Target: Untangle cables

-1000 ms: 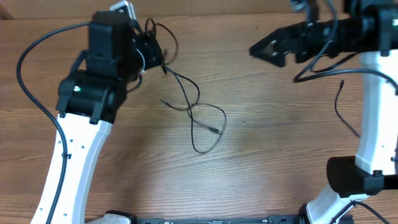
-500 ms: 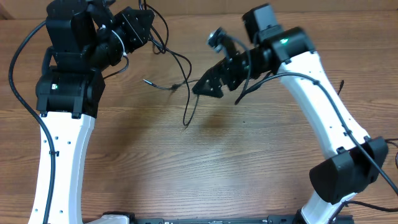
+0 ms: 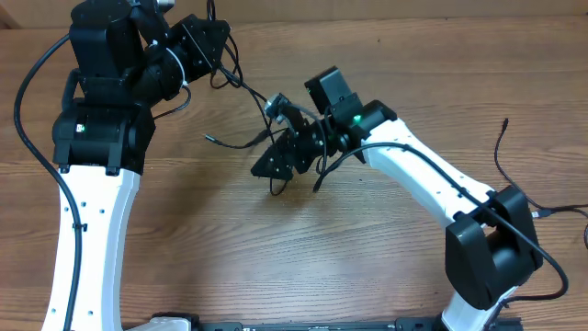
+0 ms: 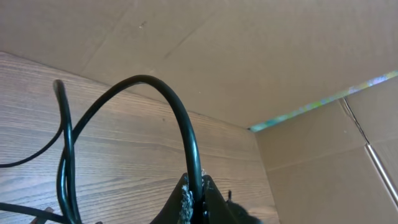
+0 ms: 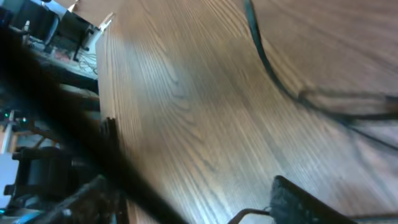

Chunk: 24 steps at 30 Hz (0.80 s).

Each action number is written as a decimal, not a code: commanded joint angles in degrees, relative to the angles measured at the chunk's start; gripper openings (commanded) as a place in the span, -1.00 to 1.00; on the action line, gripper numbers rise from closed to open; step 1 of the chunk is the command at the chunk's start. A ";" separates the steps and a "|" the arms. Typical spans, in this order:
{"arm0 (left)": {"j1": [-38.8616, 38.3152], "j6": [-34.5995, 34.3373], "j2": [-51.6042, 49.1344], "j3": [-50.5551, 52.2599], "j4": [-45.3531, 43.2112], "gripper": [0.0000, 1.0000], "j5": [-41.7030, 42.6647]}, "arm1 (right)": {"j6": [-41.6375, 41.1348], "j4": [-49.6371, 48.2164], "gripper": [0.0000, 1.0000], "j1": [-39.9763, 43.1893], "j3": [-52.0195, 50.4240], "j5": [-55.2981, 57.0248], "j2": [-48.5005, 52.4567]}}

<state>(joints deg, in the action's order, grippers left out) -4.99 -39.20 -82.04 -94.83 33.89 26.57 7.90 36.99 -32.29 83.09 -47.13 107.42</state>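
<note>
Over the table (image 3: 184,267), the left gripper (image 4: 193,200) pinches the cables (image 4: 143,79); the right gripper (image 3: 274,164) gapes open.

A brown wood-grain counter (image 3: 303,267), with one thin loose cable (image 3: 499,147) lying flat near its right edge, well apart from the tangled cables (image 3: 241,140) toward the middle.

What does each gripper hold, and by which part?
Left gripper pinches a cable along its cord; the right gripper's hold cannot be told.
</note>
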 commanded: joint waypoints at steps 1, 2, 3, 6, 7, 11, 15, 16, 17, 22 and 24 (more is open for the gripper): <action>0.17 0.85 0.09 -0.96 0.98 -0.92 -3.10 | -2.36 -1.46 0.40 0.07 -2.67 0.04 -0.66; 0.17 0.83 0.07 -0.96 1.07 -0.92 -3.15 | -2.38 -1.90 0.37 -0.09 -3.30 -0.11 -0.66; 0.15 0.81 0.09 -0.96 1.11 -0.92 -3.15 | -2.36 -2.58 0.35 -0.44 -4.22 -0.09 -0.66; 0.17 0.85 0.07 -0.96 1.64 -0.92 -4.63 | -2.36 -5.27 0.28 -1.51 -6.36 -0.09 -0.66; 0.15 0.85 0.07 -0.96 2.29 -0.92 -6.36 | -2.36 -6.80 0.26 -2.10 -7.32 -0.07 -0.66; 0.15 0.83 0.07 -0.96 6.95 -0.92 -10.40 | -3.65 -14.32 0.24 -3.78 -10.75 -0.04 -0.66; 0.15 0.85 0.02 -0.96 11.41 -0.92 -15.17 | -3.63 -18.27 0.13 -4.98 -11.52 0.20 -0.66; 0.17 0.85 0.02 -0.96 12.09 -0.92 -16.13 | -3.63 -18.51 0.08 -5.22 -11.52 0.68 -0.66; 0.15 0.87 0.02 -0.96 12.66 -0.92 -16.87 | -3.63 -18.53 -0.03 -5.62 -11.52 1.77 -0.66; 0.15 0.87 0.02 -0.96 16.31 -0.92 -23.98 | -3.63 -17.94 -0.57 -6.67 -11.72 4.24 -0.66; 0.17 0.87 0.02 -0.96 17.66 -0.92 -26.53 | -3.63 -17.53 -0.80 -6.64 -12.13 4.31 -0.66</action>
<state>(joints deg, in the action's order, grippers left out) -4.99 -39.03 -82.04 -94.85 50.46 6.24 4.23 19.27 -38.72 71.88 -43.77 107.42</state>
